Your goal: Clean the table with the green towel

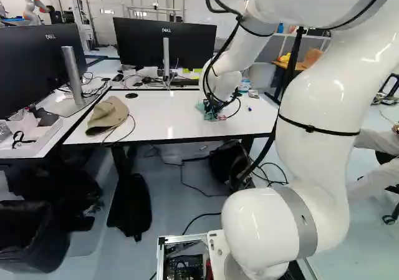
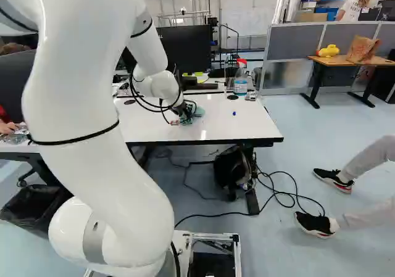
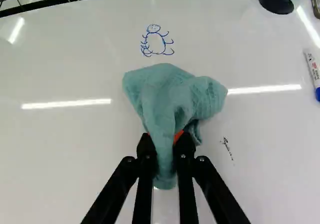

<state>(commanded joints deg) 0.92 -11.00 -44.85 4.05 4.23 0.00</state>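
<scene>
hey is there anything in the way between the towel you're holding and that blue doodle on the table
Nothing visible stands between them. The green towel, gripped in the tool, has the blue doodle just ahead of it, across bare white tabletop. The marker lies off to one side.

A white table [image 1: 163, 121] with a dark edge carries a tan cap [image 1: 108, 113] at the left of the left base view, a blue-capped marker [image 3: 313, 70] and a black disc [image 3: 276, 3] beside a bottle [image 2: 240, 87]. A blue doodle [image 3: 155, 40] and a small black scribble [image 3: 226, 145] mark its top, a bunched green towel [image 3: 167, 97] between them.
</scene>
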